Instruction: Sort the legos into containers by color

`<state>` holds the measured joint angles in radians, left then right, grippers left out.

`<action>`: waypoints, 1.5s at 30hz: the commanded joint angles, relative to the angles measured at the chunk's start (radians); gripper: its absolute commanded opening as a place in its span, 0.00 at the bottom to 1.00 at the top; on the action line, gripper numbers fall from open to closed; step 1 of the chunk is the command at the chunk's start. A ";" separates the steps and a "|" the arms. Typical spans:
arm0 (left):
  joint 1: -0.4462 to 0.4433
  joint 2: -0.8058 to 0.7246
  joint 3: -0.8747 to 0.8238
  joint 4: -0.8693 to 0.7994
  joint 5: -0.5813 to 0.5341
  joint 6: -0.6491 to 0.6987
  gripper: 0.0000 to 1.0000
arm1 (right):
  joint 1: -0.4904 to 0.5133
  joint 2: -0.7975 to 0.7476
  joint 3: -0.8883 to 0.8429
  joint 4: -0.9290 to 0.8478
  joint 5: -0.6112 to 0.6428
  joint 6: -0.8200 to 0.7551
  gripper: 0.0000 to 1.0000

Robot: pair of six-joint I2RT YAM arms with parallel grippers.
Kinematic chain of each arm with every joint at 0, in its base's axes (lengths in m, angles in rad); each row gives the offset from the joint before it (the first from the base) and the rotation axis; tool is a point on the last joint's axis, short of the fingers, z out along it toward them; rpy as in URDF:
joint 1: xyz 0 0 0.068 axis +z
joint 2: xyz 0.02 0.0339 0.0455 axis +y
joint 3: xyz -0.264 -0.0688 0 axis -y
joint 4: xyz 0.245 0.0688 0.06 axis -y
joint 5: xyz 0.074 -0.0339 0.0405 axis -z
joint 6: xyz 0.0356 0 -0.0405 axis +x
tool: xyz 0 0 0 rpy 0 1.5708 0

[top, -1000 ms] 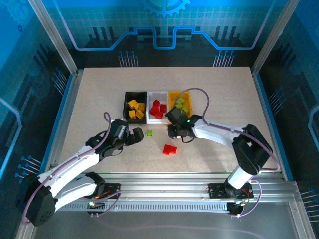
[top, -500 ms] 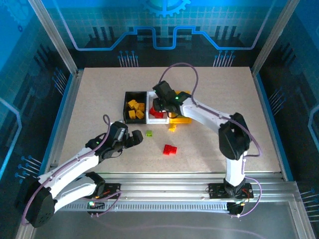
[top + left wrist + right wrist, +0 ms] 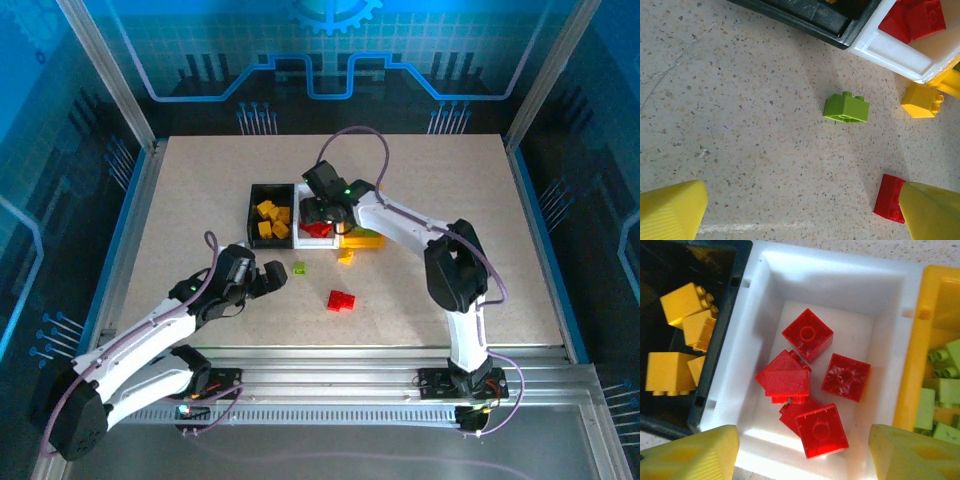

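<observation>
The speckled table is ringed by blue walls. Left claw and right claw are held open near the white bin.

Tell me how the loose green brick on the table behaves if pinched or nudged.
The green brick looks like rigid moulded plastic: likely stiff and light. Flat faces suggest no rolling, but it seems to lie on its side, so a nudge may tip or skid it across the smooth table. Glossy sides could slip in a pinch.
</observation>
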<state>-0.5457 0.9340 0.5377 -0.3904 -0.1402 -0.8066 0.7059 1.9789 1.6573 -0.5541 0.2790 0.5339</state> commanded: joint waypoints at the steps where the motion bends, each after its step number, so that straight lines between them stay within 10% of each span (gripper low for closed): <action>1: -0.006 -0.014 0.015 -0.025 0.018 0.007 0.99 | 0.010 -0.151 -0.094 0.009 -0.022 0.016 0.73; 14: 0.002 0.021 0.015 -0.015 0.026 0.010 0.99 | 0.093 -0.469 -0.625 0.112 -0.252 -0.015 0.78; 36: 0.003 0.037 -0.028 0.010 0.024 0.001 0.99 | 0.180 -0.414 -0.772 0.120 -0.471 0.017 0.77; 45: 0.005 0.044 -0.041 0.029 0.028 -0.009 0.99 | 0.283 -0.429 -0.756 -0.010 -0.189 0.038 0.76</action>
<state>-0.5453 0.9707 0.5064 -0.3752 -0.1322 -0.8108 0.9607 1.5272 0.8700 -0.4831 -0.0383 0.5541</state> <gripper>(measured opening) 0.989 0.761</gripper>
